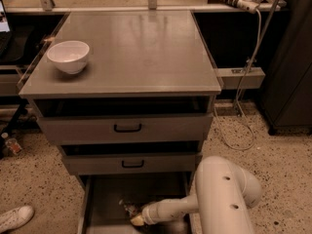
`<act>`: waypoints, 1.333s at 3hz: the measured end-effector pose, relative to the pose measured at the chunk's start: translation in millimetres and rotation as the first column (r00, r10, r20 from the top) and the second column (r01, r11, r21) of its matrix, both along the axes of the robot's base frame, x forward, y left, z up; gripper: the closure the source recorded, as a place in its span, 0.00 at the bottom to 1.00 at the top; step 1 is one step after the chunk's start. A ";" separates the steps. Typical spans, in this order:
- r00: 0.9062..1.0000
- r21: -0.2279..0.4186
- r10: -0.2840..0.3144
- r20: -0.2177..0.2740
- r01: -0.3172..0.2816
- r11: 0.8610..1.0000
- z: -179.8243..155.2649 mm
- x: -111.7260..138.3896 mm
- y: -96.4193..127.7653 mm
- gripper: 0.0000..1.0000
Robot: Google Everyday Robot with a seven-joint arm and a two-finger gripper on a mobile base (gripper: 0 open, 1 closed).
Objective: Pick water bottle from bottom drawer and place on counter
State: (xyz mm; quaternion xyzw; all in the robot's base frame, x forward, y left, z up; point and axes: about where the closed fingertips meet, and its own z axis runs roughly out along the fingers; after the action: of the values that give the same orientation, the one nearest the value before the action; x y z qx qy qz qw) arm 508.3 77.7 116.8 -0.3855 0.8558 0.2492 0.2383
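Speckled terrazzo floor (280, 172); dark cabinet (292, 67) at right; dim warm light.

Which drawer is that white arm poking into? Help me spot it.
Find the grey counter holding a white bowl. Go down past the two drawers with black handles to the bottom drawer, by the floor. It alone is pulled far out with its flat floor showing, and the gripper reaches into it beside the small water bottle.

No readable text, even on end effector (133, 219) in bottom drawer (105, 201)
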 end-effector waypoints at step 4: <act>0.984 -0.036 -0.146 -0.102 0.143 0.989 89.8 -3.8 -40.7 1.00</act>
State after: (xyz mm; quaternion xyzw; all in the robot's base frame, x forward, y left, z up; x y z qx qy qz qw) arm 504.4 37.0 206.6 -0.3122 0.8963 0.2391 0.2051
